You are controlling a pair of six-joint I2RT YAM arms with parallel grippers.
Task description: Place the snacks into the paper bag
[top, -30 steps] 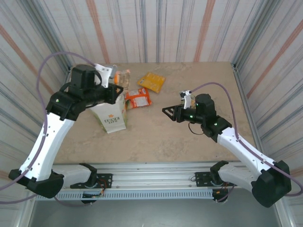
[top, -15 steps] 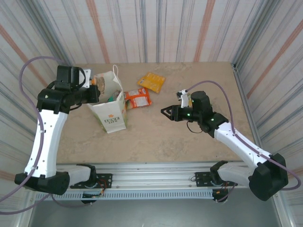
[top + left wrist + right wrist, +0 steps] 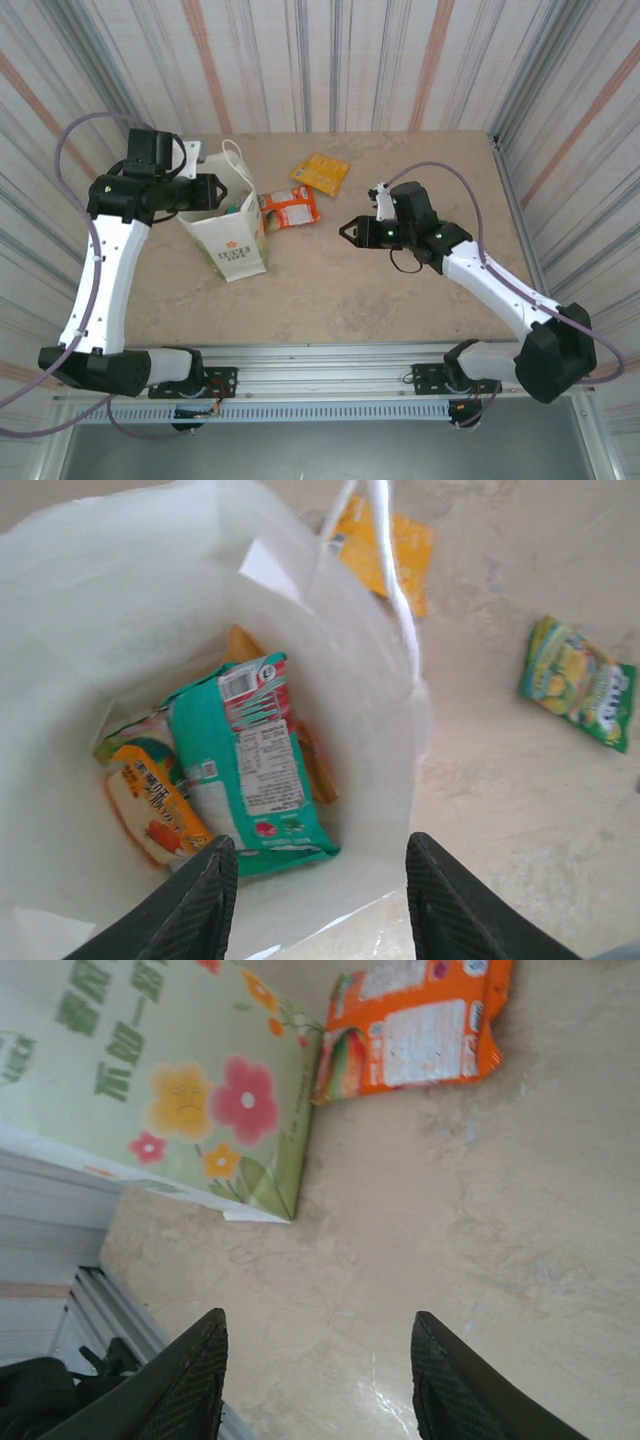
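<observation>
Roughly halfway on this one, I'd say. Left gripper (image 3: pixel 320 845) is hanging right over the mouth of the paper bag (image 3: pixel 232 235), fingers (image 3: pixel 200 900) spread apart with nothing between them, so it's empty. Straight below and ahead of those fingers, inside the bag, a teal-red packet (image 3: pixel 250 770) lies on top. An orange packet (image 3: pixel 150 805) sits just to its left, and bits of one or two more poke out underneath. Can't get an exact count from here. Off to the right of the left fingers, outside the bag on the table (image 3: pixel 400 300), there's a yellow-green packet (image 3: pixel 578 683) lying flat.

Right gripper (image 3: pixel 318 1320) is well above the table, also open and holding nothing. Ahead of its fingers is a red-orange packet (image 3: pixel 415 1030), touching or just beside the bag's flower-printed side (can't tell which), with bare tabletop between it and the fingertips. Further out past that sits a yellow-orange packet (image 3: pixel 320 172), well apart from both grippers.

So several are in and at least three are left to bag: red-orange, yellow-orange, yellow-green. My guess is the right arm is lined up for the red-orange one.
</observation>
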